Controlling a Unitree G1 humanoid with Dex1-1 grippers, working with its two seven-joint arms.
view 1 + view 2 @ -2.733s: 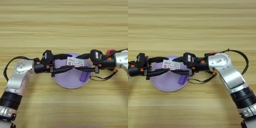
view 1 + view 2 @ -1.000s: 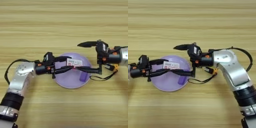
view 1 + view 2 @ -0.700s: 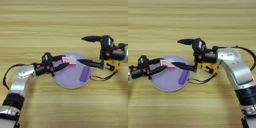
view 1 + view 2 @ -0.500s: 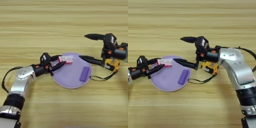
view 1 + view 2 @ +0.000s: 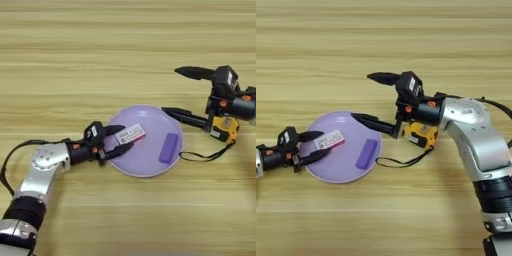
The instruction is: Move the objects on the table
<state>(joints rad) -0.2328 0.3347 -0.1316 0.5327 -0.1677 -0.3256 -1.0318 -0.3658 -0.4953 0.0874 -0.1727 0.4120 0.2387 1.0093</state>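
Note:
My left gripper [image 5: 121, 139] is at the left edge of a purple plate [image 5: 141, 163], opening around the left end of the white red-labelled flat box [image 5: 131, 134], which rests over the plate. A purple bar [image 5: 168, 148] lies loose on the plate's right side. My right gripper [image 5: 360, 95] stands wide open. Its lower finger reaches over the plate's right rim and its upper finger is above the table beyond the plate. It holds nothing. The yellow-black tape measure [image 5: 420, 134] lies on the table just under the right wrist, with its black cord [image 5: 401, 162] trailing toward the plate.
The light wooden table [image 5: 100, 55] stretches bare behind and in front of the plate. My right forearm [image 5: 478, 135] crosses the right side of the table. My left arm [image 5: 42, 172] lies along the lower left.
My right gripper has opened and pulled back to the right, off the plate, uncovering the tape measure. My left gripper has drawn the white box leftward. The purple bar stays on the plate.

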